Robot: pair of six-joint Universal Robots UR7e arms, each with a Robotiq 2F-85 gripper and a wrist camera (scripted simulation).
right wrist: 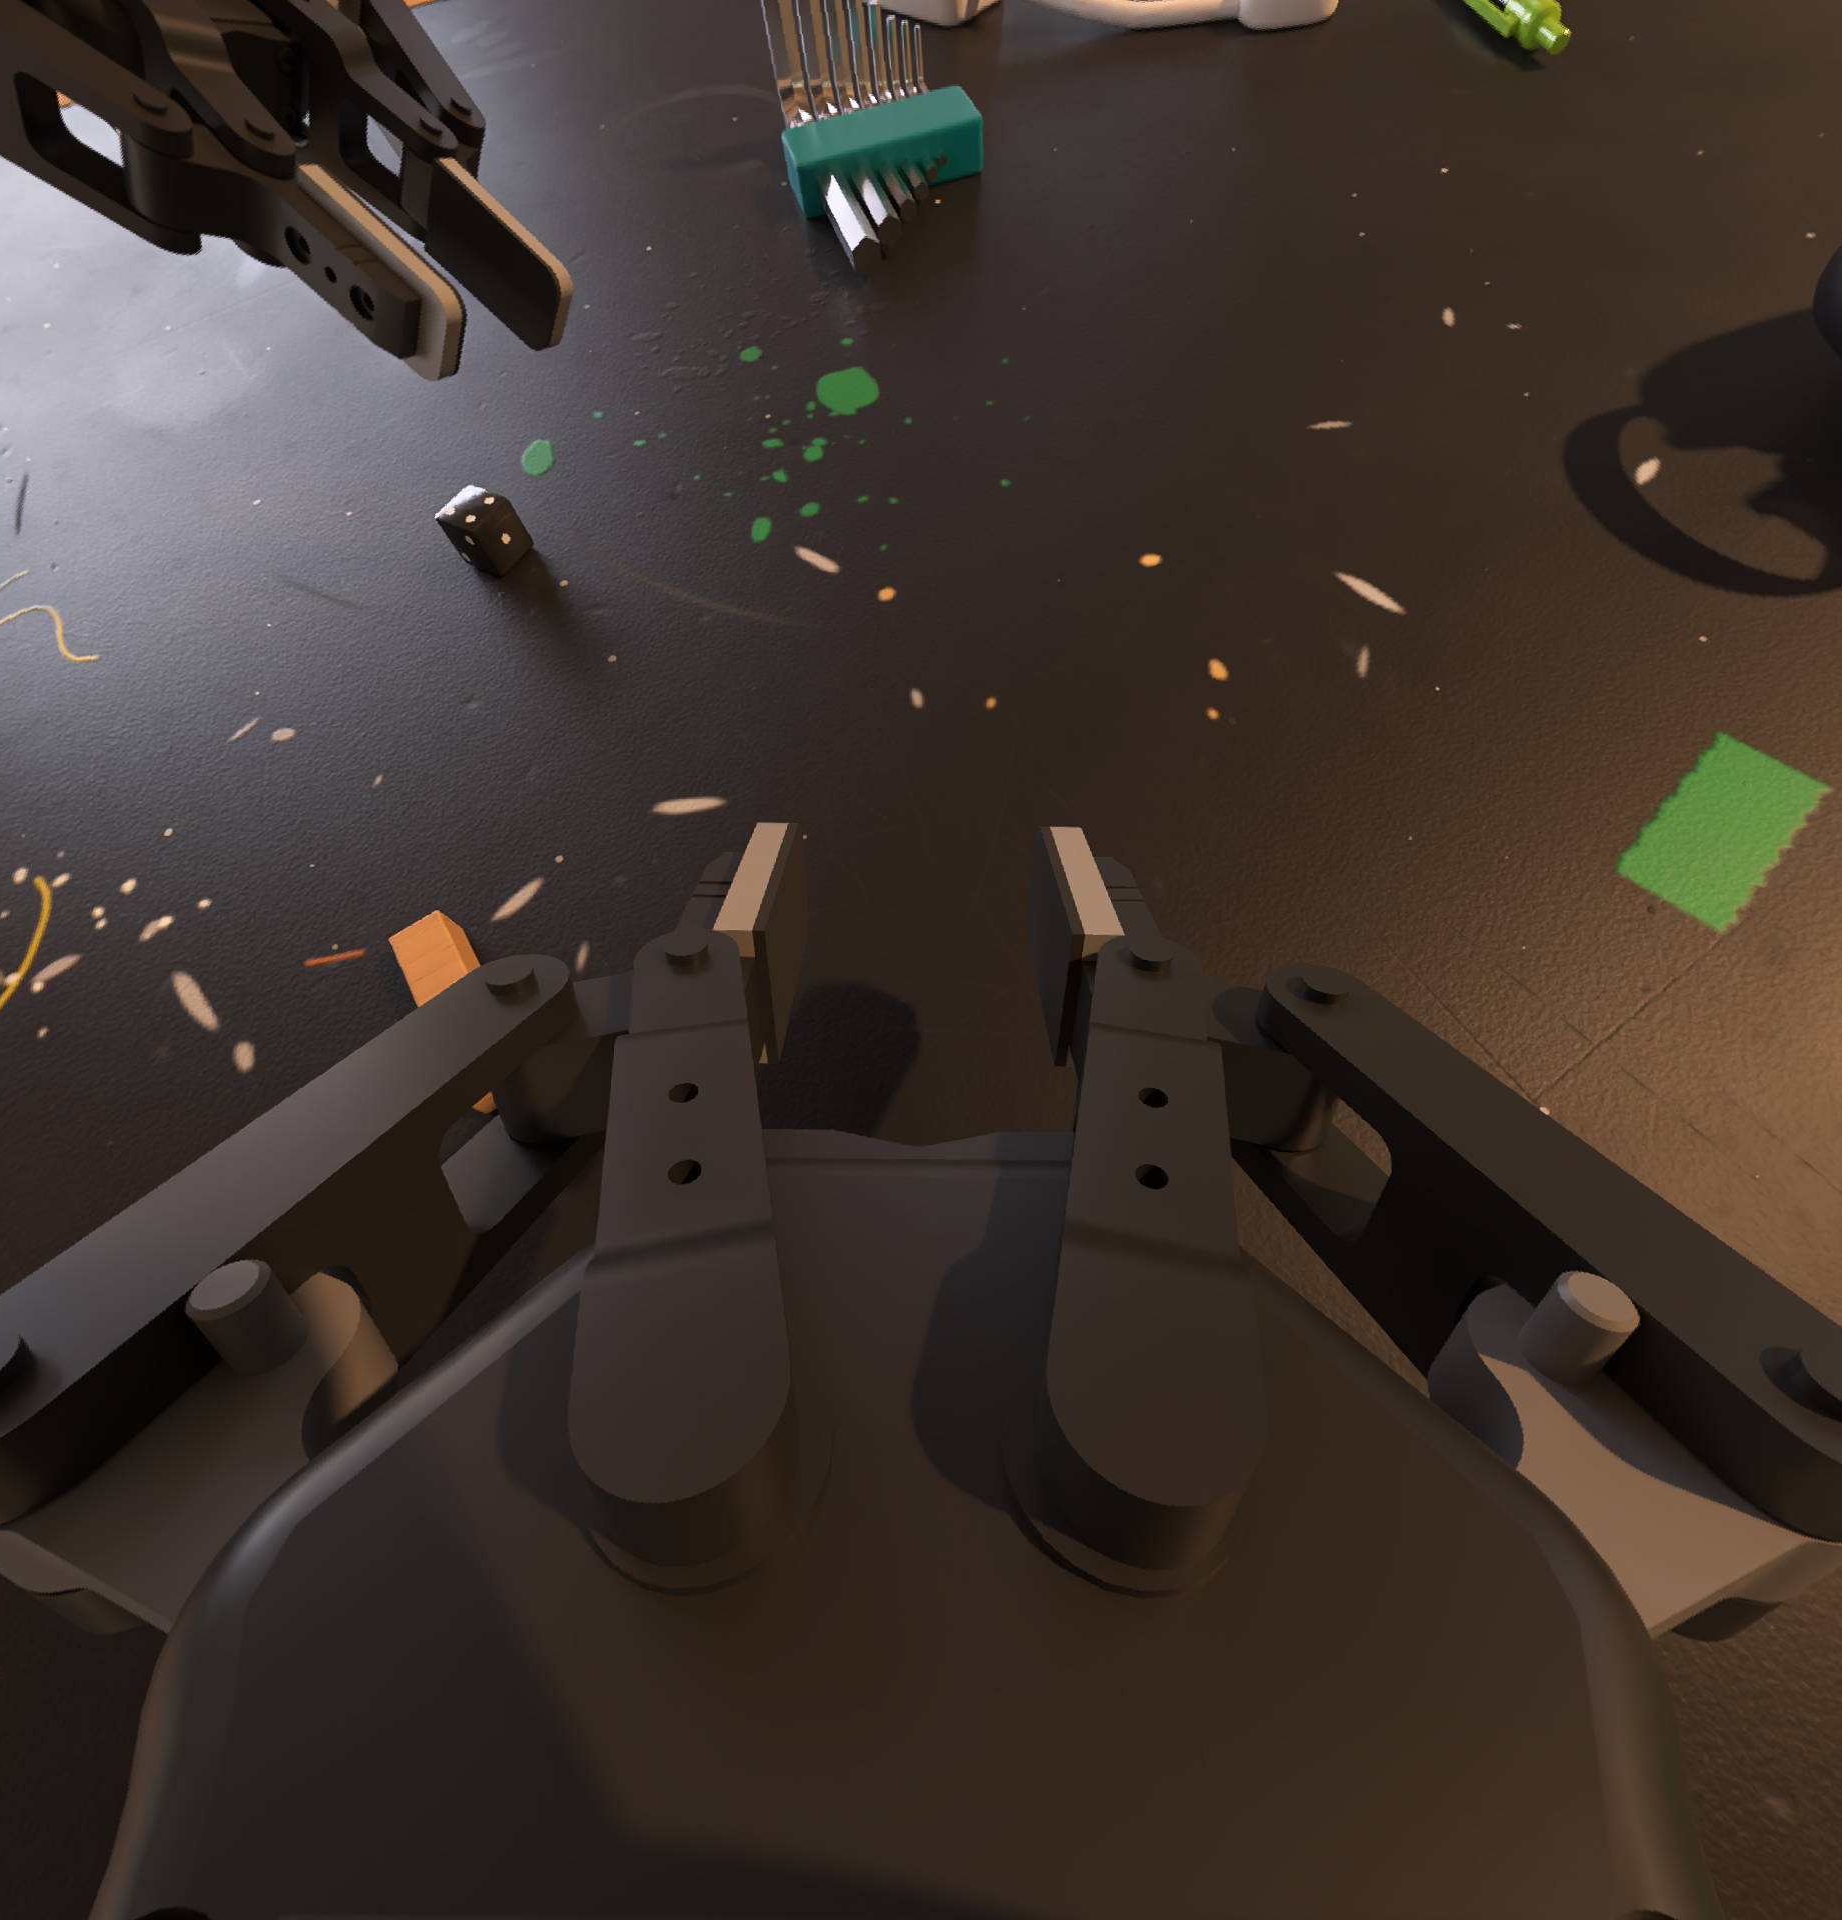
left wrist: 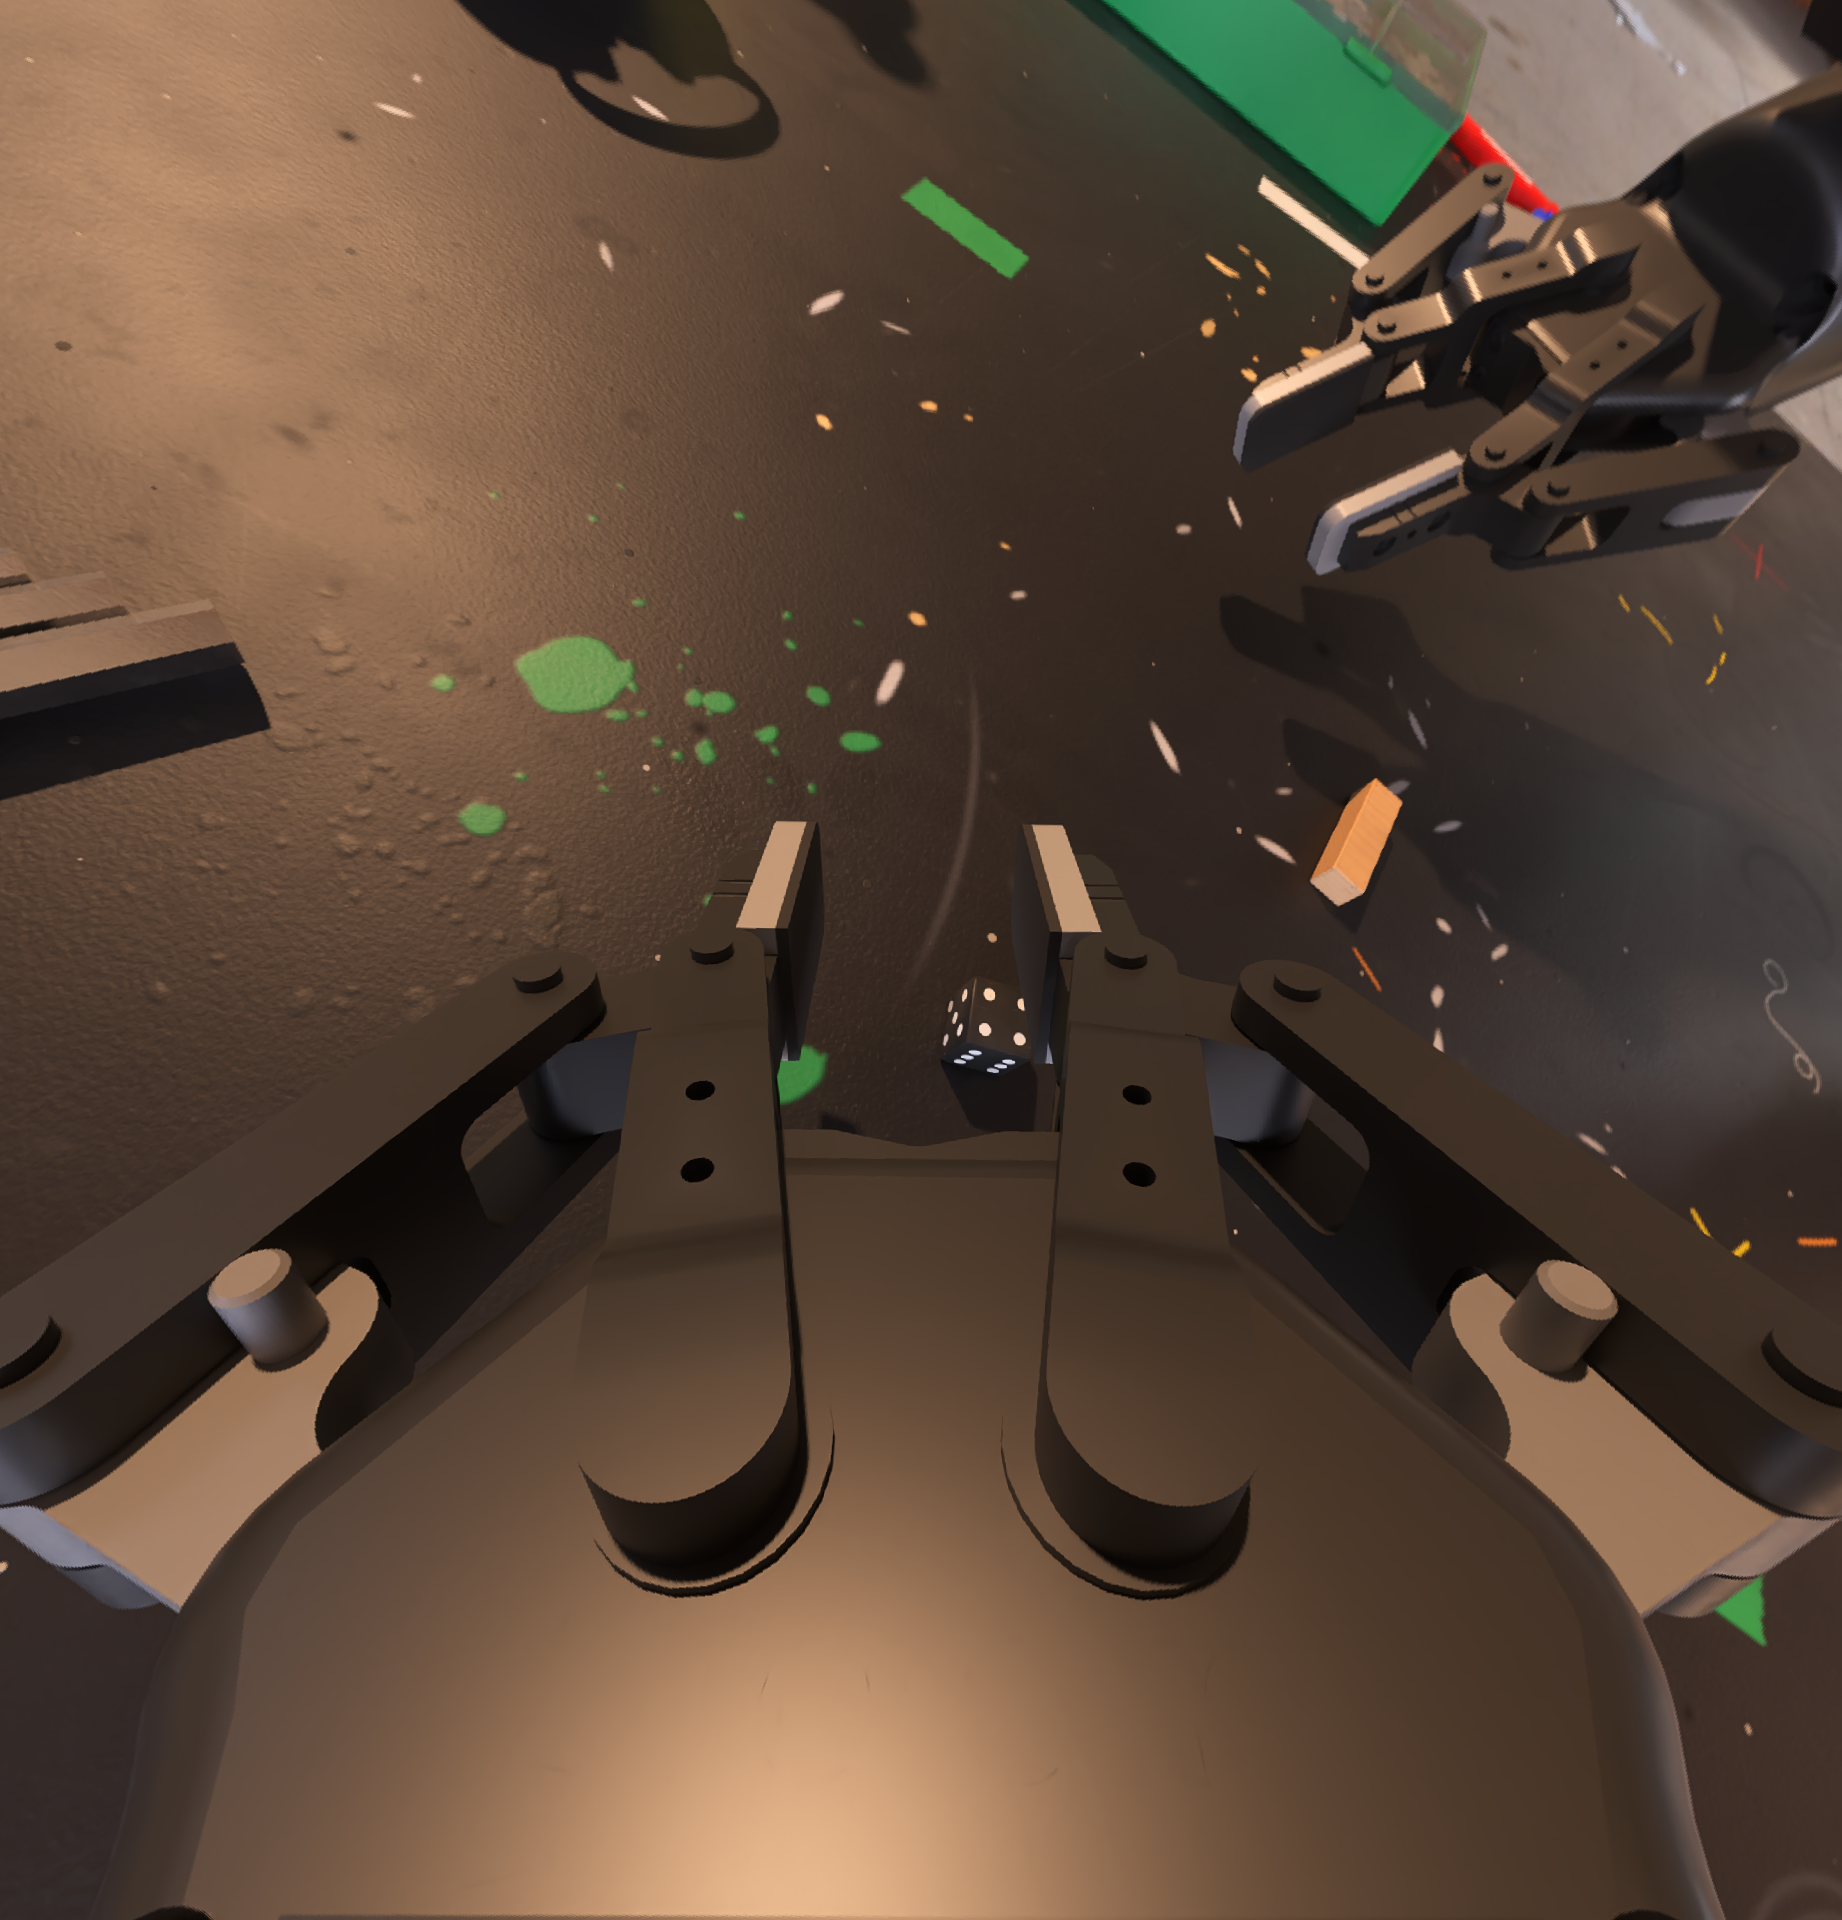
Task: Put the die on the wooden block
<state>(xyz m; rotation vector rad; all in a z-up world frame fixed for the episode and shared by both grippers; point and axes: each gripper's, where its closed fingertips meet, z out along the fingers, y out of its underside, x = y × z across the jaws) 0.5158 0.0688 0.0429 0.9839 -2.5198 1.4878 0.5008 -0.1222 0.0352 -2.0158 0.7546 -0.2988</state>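
Left gripper (left wrist: 922, 873): fingers spread, empty, above the table (left wrist: 273, 364); black die (left wrist: 984, 1029) lies on the surface at 6 o'clock from the fingertips, close to the right-hand finger. Wooden block (left wrist: 1356, 842): lying on the table at 2 o'clock from the die, well apart. Right gripper (right wrist: 922, 878): fingers spread, holding nothing, block (right wrist: 434, 951) at its 9 o'clock.

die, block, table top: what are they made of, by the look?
Die: probably hard plastic, black with white pips, slight sheen on its edges.
Block: looks like wood, orange-tan with a paler end face, matte; grain too fine to confirm.
Table: dark, finely pebbled surface with a soft sheen, paint-splattered; could be coated metal or laminate, cannot tell which.
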